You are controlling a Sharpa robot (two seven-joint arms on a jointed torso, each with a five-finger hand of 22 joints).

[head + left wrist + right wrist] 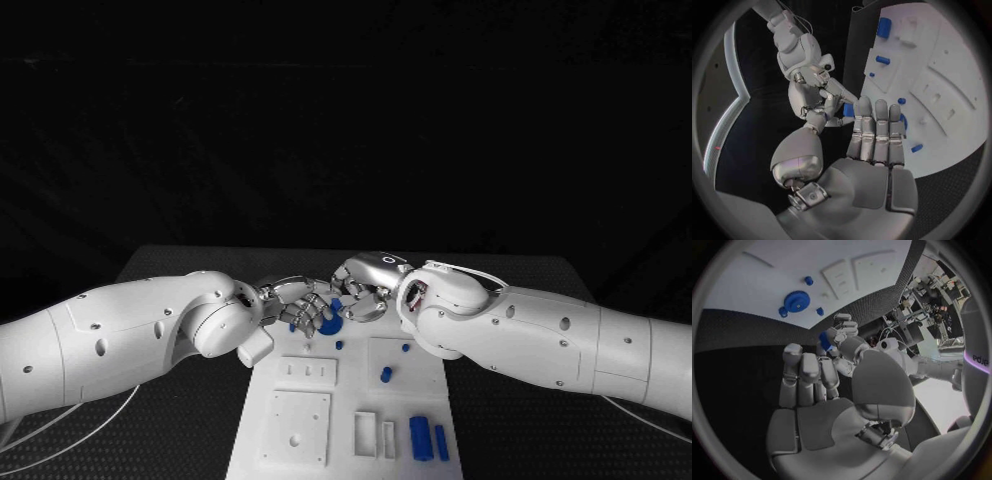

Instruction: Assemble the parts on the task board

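The white task board (346, 388) runs down the middle of the table. My two hands meet over its far end. A small blue part (848, 110) sits between them, and my right hand holds it in its fingers. Fingertips of my left hand touch the same part (825, 337); they do not grip it. Just under the hands a blue gear (329, 323) lies on the board (767, 285).
A blue peg (387, 374) stands mid-board, and two long blue pieces (421, 437) lie near its front right corner. Small blue studs (339, 344) sit beside the gear. White raised plates (296, 428) occupy the board's left half. Black table surrounds the board.
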